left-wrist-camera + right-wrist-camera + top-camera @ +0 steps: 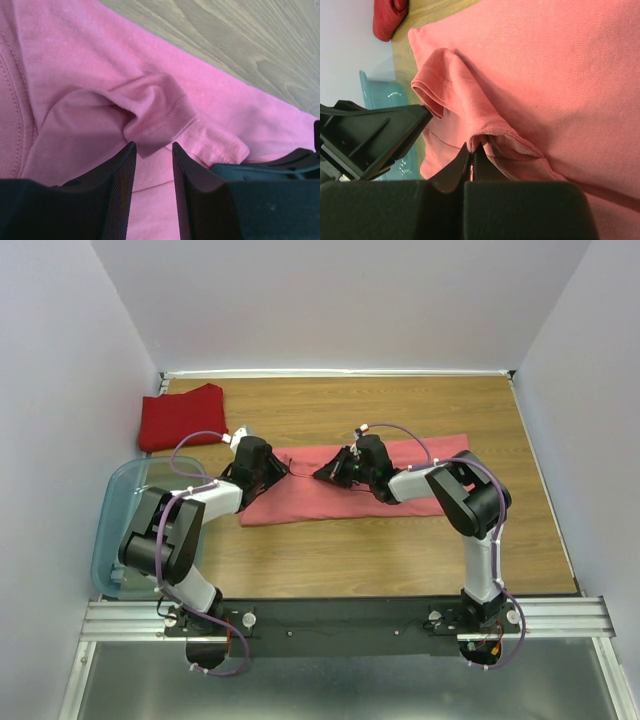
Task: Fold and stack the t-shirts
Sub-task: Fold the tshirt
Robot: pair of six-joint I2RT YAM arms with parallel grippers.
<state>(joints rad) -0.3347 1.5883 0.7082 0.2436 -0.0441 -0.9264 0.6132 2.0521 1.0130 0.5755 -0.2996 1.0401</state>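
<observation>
The salmon-pink t-shirt (300,502) lies as a long strip across the middle of the table. The deep red t-shirt (180,416) sits folded at the back left. My left gripper (283,473) is low over the pink shirt's left part. In the left wrist view it (153,146) is open, and the corner of a hemmed sleeve fold (155,112) reaches between its tips. My right gripper (322,474) faces it from the right. Seen from the right wrist, it (472,146) is shut on a raised ridge of the pink shirt (560,75).
A clear bluish bin (125,525) stands at the table's left edge, beside the left arm. White walls close the table on three sides. The two grippers are a short way apart, and the left one (370,135) fills the left of the right wrist view.
</observation>
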